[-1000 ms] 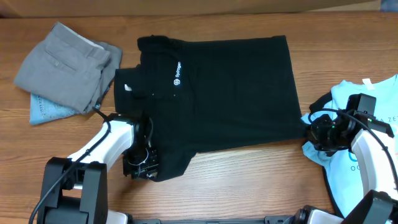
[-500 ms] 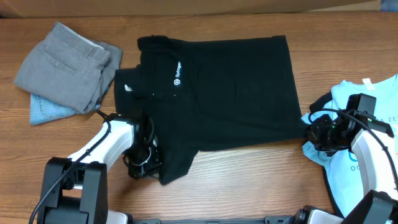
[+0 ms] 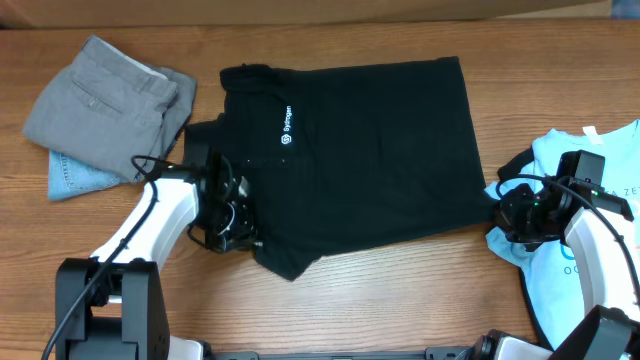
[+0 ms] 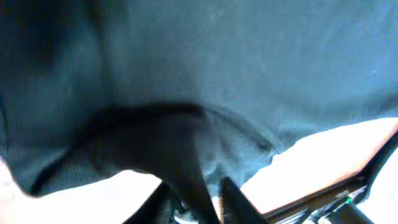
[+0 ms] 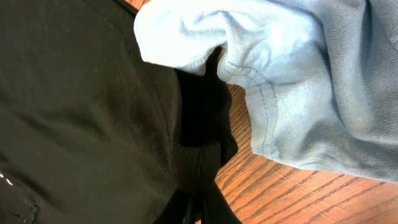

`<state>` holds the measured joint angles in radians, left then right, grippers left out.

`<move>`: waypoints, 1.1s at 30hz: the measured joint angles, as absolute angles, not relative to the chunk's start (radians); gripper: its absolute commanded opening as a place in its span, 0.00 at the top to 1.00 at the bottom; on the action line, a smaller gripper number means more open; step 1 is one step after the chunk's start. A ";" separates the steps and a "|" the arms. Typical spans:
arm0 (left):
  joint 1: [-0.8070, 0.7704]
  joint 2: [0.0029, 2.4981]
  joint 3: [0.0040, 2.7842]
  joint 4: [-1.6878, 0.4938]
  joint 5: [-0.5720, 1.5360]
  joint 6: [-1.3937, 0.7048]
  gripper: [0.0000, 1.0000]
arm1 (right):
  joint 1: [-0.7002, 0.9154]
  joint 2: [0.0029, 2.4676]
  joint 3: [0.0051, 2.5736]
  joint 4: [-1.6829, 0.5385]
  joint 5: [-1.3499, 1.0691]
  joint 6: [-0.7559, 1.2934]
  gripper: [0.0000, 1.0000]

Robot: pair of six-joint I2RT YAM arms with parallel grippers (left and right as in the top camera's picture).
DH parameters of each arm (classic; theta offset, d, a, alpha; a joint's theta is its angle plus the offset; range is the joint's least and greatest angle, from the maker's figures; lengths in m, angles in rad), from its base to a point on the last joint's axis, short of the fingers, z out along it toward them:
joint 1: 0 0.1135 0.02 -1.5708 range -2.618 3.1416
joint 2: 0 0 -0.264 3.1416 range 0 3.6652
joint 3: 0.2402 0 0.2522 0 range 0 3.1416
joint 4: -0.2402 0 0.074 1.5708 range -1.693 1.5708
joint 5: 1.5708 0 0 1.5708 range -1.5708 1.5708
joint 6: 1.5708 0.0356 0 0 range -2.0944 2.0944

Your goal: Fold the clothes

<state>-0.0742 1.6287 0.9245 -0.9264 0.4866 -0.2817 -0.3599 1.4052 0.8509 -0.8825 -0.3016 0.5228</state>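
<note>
Wooden worktop (image 3: pixel 400 290) is carrying a black T-shirt (image 3: pixel 370 150) that is lying flat across its middle. The shirt's long axis is running left to right, with the collar end pointing left, the hem pointing right, and the white logo (image 3: pixel 287 125) facing up near the collar. The left hand (image 3: pixel 235 235) is sitting at the shirt's near left corner, where a sleeve is bunching up. Dark cloth is draping over it in the wrist view, and I cannot tell whether it is gripping or released. The right hand (image 3: pixel 503 215) is clenching the shirt's near right hem corner, beside a pale blue garment (image 3: pixel 610 160). Grey trousers (image 3: pixel 100 100) are lying folded at the far left, just beside the collar end.
</note>
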 measured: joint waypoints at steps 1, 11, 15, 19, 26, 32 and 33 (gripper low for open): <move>-0.074 1.629 0.925 -0.923 0.486 -0.281 0.56 | -0.360 1.405 0.851 -0.883 -0.300 0.522 0.96; -0.075 1.629 0.925 -1.011 0.480 -0.232 0.62 | -0.360 1.405 0.851 -0.880 -0.300 0.523 0.95; -0.090 1.629 0.925 -1.068 0.474 -0.163 0.83 | -0.360 1.405 0.851 -0.876 -0.299 0.522 0.95; -0.126 1.629 0.925 -1.069 0.472 -0.121 0.94 | -0.360 1.405 0.851 -0.874 -0.299 0.523 0.95; -0.151 1.629 0.925 -0.896 0.478 -0.162 0.70 | -0.360 1.405 0.851 -0.868 -0.299 0.523 0.95; -0.151 1.629 0.926 -0.622 0.460 -0.345 0.34 | -0.360 1.405 0.851 -0.866 -0.299 0.522 0.95; -0.151 1.629 0.927 -0.606 0.459 -0.369 0.35 | -0.360 1.405 0.851 -0.867 -0.299 0.523 0.95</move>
<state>-0.1513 1.6287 0.9268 -0.6064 0.4587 -0.3695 -0.3599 1.4052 0.8509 -0.8665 -0.2993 0.5228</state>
